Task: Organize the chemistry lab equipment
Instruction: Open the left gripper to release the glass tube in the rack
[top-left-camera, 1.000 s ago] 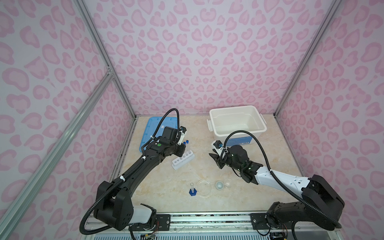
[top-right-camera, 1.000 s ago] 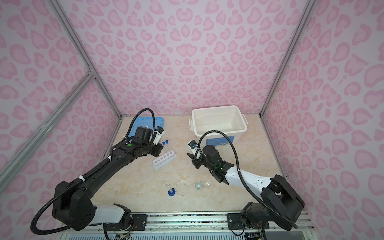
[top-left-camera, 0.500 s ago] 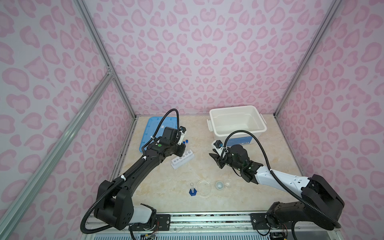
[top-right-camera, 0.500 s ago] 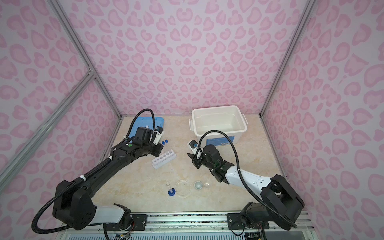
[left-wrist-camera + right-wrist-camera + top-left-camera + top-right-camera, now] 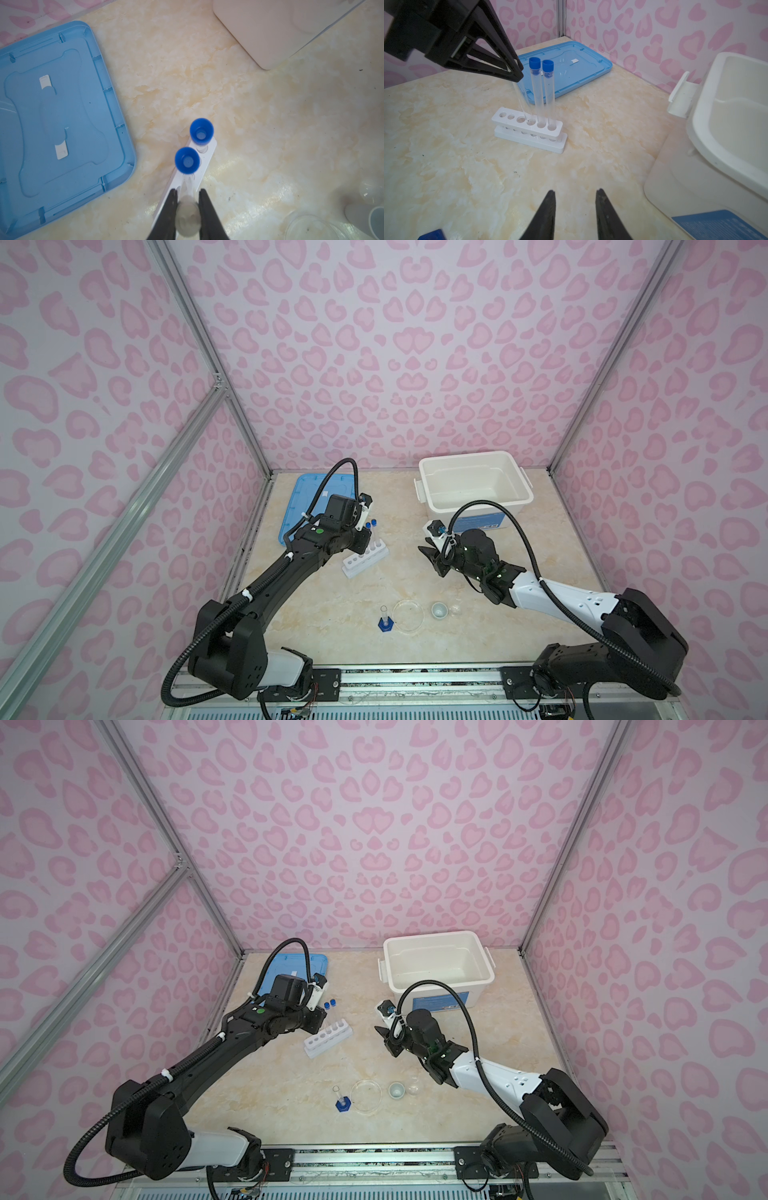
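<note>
The white six-hole rack [image 5: 365, 562] [image 5: 529, 128] stands left of the table's middle. Two blue-capped test tubes [image 5: 535, 63] [image 5: 201, 131] stand upright in its end holes. My left gripper [image 5: 188, 190] [image 5: 360, 545] hangs straight above the rack, shut on the cap of the white-capped test tube [image 5: 188, 216]. That tube's clear body [image 5: 522, 97] leans down into the third hole. My right gripper [image 5: 574, 192] [image 5: 430, 562] hovers open and empty to the right of the rack. Near the front stand a blue-based cylinder [image 5: 385, 620], a petri dish [image 5: 408, 615] and a small white cup [image 5: 439, 610].
The big white bin [image 5: 473, 485] sits at the back right, close behind my right gripper. Its blue lid [image 5: 303, 506] lies flat at the back left, just beyond the rack. A small clear item [image 5: 456, 609] rests beside the cup.
</note>
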